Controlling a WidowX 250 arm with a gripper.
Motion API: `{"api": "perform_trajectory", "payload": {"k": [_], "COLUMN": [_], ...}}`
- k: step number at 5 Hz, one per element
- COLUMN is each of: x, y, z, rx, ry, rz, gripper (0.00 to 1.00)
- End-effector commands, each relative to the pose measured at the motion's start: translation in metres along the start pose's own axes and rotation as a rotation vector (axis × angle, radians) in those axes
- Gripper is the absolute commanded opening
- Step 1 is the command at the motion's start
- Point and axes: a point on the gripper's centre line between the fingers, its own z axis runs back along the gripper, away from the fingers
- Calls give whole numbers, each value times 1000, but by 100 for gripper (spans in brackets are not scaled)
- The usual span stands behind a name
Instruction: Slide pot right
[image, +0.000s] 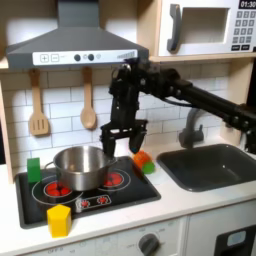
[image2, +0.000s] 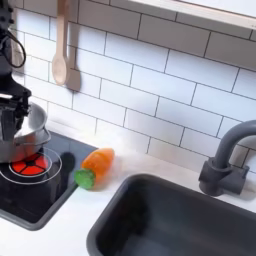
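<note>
The pot (image: 79, 166), small, round and shiny silver, sits on the black stovetop (image: 120, 195) between the two burners. In the second exterior view the pot (image2: 38, 127) shows at the left edge, partly hidden behind the arm. My gripper (image: 122, 143) hangs open just off the pot's right rim in the first exterior view, fingers pointing down, a little above the stovetop, with nothing between them. The second exterior view shows the gripper (image2: 12, 118) cut off by the frame's left edge.
An orange carrot with a green end (image: 143, 160) (image2: 96, 163) lies at the stove's right edge. A yellow block (image: 59, 220) stands front left, a green piece (image: 33, 168) back left. The sink (image: 215, 166) and faucet (image: 190, 128) lie right. A spatula (image: 38, 106) and wooden spoon (image: 88, 106) hang behind.
</note>
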Motion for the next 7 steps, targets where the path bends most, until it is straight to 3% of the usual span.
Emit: {"api": "perform_trajectory", "payload": {"k": [1,5,7], "x": [29,64,78], "y": [11,20,21], "z": [-7,-42,-55], "rx": [21,52,49], "ry": [-14,19,33], "rz": [-14,-39,-38], "gripper": [100,100,100]}}
